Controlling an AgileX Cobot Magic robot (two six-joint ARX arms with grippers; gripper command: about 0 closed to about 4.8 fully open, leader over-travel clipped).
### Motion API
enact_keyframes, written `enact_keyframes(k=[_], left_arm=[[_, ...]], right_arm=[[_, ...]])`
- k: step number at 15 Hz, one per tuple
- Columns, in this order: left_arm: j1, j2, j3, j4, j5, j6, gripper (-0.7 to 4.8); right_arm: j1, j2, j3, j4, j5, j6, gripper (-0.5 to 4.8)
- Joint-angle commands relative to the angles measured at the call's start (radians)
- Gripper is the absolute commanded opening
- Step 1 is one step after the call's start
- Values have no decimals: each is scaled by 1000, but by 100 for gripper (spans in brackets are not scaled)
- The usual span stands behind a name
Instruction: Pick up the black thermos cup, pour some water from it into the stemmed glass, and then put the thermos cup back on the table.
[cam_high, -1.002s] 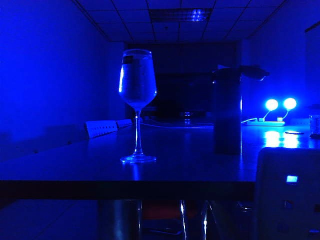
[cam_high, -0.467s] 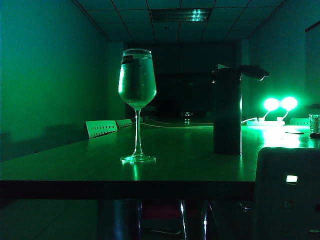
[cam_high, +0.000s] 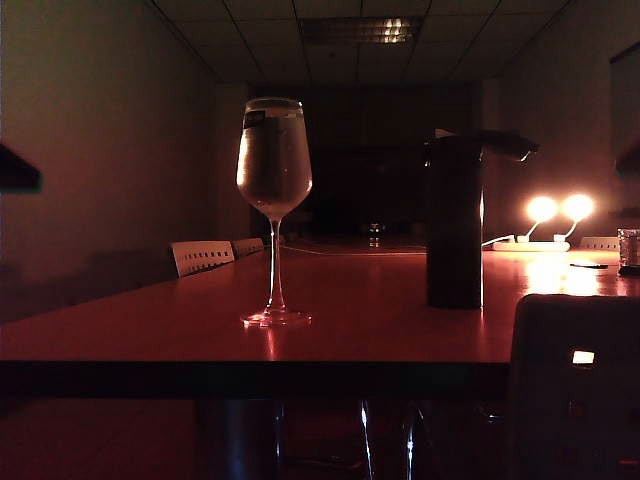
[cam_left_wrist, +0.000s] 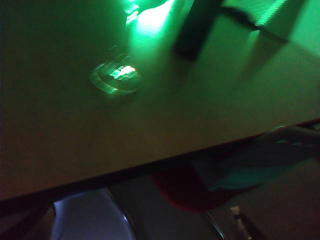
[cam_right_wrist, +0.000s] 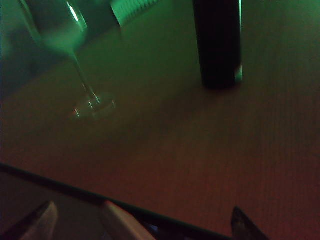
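- Black thermos cup (cam_high: 455, 225) stands upright on the table (cam_high: 380, 330), right of centre in the exterior view, with its flip lid jutting toward the right edge of the frame. Nothing touches it.
- Stemmed glass (cam_high: 275, 210) stands upright left of centre in the exterior view, well apart from the cup, with its foot flat on the tabletop. I can tell even in this dim red light that it holds water.
- Right gripper (cam_right_wrist: 145, 225): only its tips show, along the bottom edge of the right wrist view. They are spread wide with nothing between them. It sits off the near table edge, with the cup in the upper middle of that frame.
- Left gripper: I cannot make out its jaws in any view. Both task items stand free, so I judge it empty and spread apart. Its camera looks down over the near table edge, with the glass foot in the upper left of that frame.
- Step in hand, in my judgement: the approach. The pick-up is not yet done.
- Next move calls for a level reach to the cup's straight body below the lid, and a squeeze firm enough for a smooth cylinder.
- Writing: a small dark label (cam_high: 255, 118) sits near the glass rim, and I cannot read it. I see no brand on the cup.
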Motion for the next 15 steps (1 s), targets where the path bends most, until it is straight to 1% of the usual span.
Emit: enact_keyframes(k=[1,2,3,4,5,6,7,8,9,10,15], left_arm=[[-1,1,-58,137,-12,-11,467],[-1,1,-69,133,-12,-11,384],[-1,1,-68,117,-14,-10,328],[-1,1,-68,117,-30,-10,224],[-1,1,-68,117,-44,0,73],[-1,1,-68,116,-86,0,-4],[-1,1,-68,116,-108,0,-5],[-1,1,-68,116,-107,-7,-5],[-1,1,-68,116,-92,-6,-5],[-1,1,-68,116,-93,-6,-5],[-1,1,-68,116,-93,-6,-5]], right_arm=[[-1,1,-33,57,45,4,479],[-1,1,-38,57,59,2,463],[-1,0,-38,58,59,-6,332],[-1,0,-41,67,59,-19,132],[-1,0,-52,90,60,-50,5],[-1,0,-68,121,79,-63,-6],[-1,1,-68,115,114,-82,-6],[-2,1,-68,116,143,-86,-6],[-1,1,-67,117,149,-76,-3],[-1,1,-67,116,149,-78,3],[-1,1,-67,117,149,-78,3]])
